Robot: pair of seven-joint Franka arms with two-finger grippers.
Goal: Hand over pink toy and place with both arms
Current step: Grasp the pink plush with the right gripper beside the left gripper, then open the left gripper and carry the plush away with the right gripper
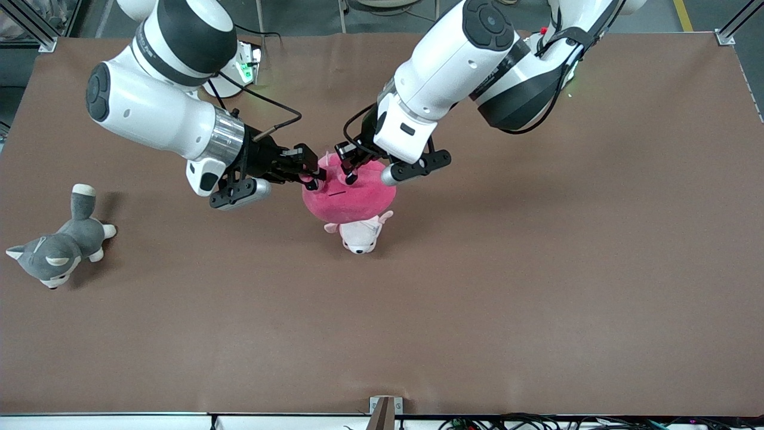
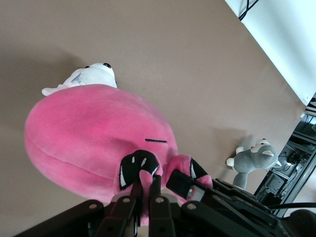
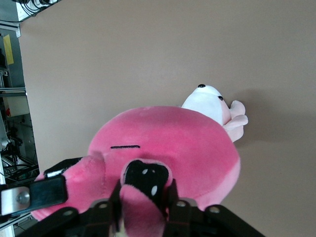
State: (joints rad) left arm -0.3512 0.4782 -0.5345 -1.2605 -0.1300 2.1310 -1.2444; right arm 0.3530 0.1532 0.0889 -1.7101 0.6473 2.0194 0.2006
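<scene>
The pink toy (image 1: pixel 351 198), a round hot-pink plush with black eyes, hangs over the middle of the table between both grippers. My left gripper (image 1: pixel 349 169) is shut on a small pink flap at its top; in the left wrist view the fingers (image 2: pixel 146 182) pinch that flap by one black eye of the toy (image 2: pixel 98 133). My right gripper (image 1: pixel 313 175) has its fingers pressed on either side of another pink ear (image 3: pixel 143 190) of the toy (image 3: pixel 187 143). Each wrist view also shows the other arm's finger tucked into the plush.
A small pale pink-and-white plush (image 1: pixel 359 236) lies on the brown table just under the pink toy, partly covered by it. A grey-and-white husky plush (image 1: pixel 57 248) lies near the right arm's end of the table.
</scene>
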